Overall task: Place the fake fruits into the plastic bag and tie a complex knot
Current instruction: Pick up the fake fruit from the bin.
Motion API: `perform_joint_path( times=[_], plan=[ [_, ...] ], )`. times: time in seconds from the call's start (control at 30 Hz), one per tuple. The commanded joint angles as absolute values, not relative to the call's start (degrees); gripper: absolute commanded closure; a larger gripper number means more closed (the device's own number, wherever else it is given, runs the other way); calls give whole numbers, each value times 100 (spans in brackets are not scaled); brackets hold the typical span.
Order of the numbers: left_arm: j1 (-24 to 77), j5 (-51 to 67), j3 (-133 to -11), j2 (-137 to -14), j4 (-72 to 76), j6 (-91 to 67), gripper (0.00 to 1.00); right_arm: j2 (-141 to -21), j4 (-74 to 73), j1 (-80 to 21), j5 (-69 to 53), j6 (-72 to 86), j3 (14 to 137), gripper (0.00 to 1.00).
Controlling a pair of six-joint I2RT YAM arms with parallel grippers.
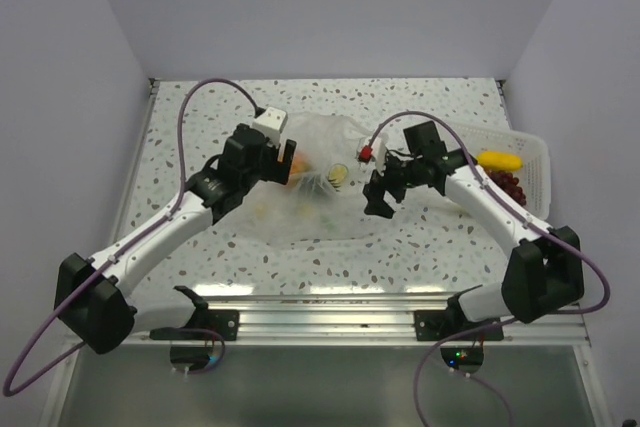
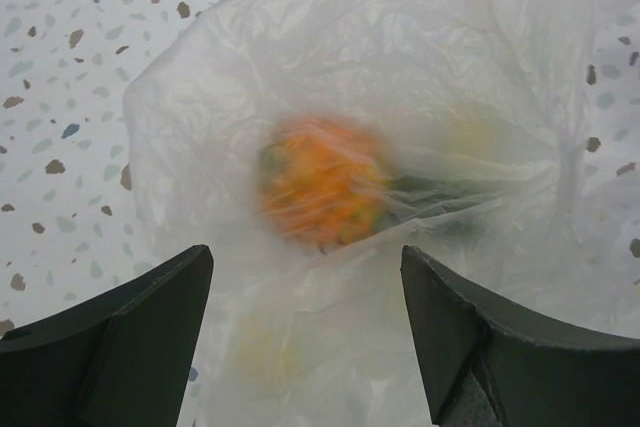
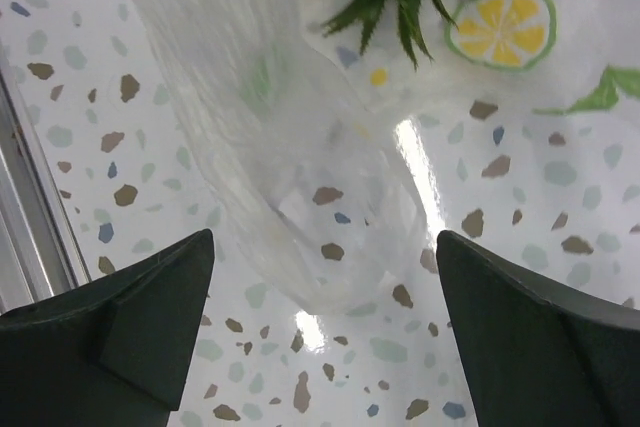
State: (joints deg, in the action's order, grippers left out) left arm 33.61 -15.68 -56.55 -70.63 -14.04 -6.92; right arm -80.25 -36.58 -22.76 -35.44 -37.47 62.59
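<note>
Speckled white table [image 1: 450, 97] between pale walls, seen from above. At its centre lies the crumpled clear bag [image 1: 318, 209], directly between the two grippers. At the bag's left edge sits the left gripper [image 1: 280, 165], fingers apart and holding nothing. Its wrist view shows an orange fruit [image 2: 322, 192] inside the plastic, straight ahead of the spread jaws. At the bag's right edge sits the right gripper [image 1: 376, 201], also spread and empty, with bag film just ahead of it. Far right, a white tray [image 1: 535, 147] holds a yellow fruit [image 1: 498, 159] and dark grapes [image 1: 508, 183]. The right arm is clearly nearer these. Where the bag's mouth lies cannot be made out.
</note>
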Motion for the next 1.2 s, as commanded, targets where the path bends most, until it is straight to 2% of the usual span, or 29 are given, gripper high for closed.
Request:
perform_joint_path(
  times=[0.0, 0.03, 0.13, 0.33, 0.43, 0.47, 0.53, 0.57, 0.63, 0.77, 0.87, 0.9, 0.97, 1.0, 1.1, 1.17],
  plan=[
    [3472, -889, -5915, -7031, -1108, -764, 19, -8400, -3226, -1995, -3507, -3227, 6091, 5],
    [3489, -453, -5976, -7066, -1081, -791, 20, -8481, -3156, -1986, -3524, -3199, 6065, 5],
    [3577, -107, -6134, -7251, -1072, -870, 21, -8771, -2743, -1986, -3603, -3015, 5915, 5],
    [3797, -26, -6302, -7550, -1116, -940, 21, -9272, -2312, -1986, -3463, -2918, 5845, 8],
    [3850, 219, -6328, -7646, -1038, -1151, 20, -9369, -2557, -1978, -3927, -3137, 5871, 43],
    [3858, 237, -6363, -7733, -994, -1177, 20, -9265, -2627, -1978, -4068, -3190, 5810, 60],
    [3858, 342, -6529, -7839, -976, -1274, 20, -8967, -2689, -1986, -4498, -3409, 5679, 73],
    [3867, 421, -6591, -7953, -967, -1301, 21, -8643, -2724, -1986, -4596, -3602, 5530, 86],
    [3885, 553, -6688, -8076, -932, -1449, 21, -8403, -2978, -2013, -4772, -3735, 5476, 98],
    [3990, 685, -6724, -8287, -844, -1626, 26, -8025, -3366, -2021, -4852, -4191, 5406, 100],
    [3999, 449, -6759, -8498, -879, -1775, 37, -7788, -3471, -2065, -4825, -4526, 5353, 100],
    [3990, 318, -6785, -8560, -940, -1793, 50, -7639, -3506, -2083, -4816, -4700, 5335, 100],
    [3973, 18, -6925, -8675, -932, -1741, 65, -7454, -3515, -2162, -4799, -5042, 5204, 100],
    [3955, -174, -7065, -8701, -888, -1732, 80, -7201, -3568, -2214, -4773, -5175, 5142, 100],
    [3859, -395, -7425, -8850, -791, -1714, 100, -6839, -3551, -2644, -4563, -5694, 4844, 100],
    [3806, -518, -7593, -8991, -774, -1705, 100, -6601, -3490, -3013, -4526, -5957, 4668, 100]
  ],
)
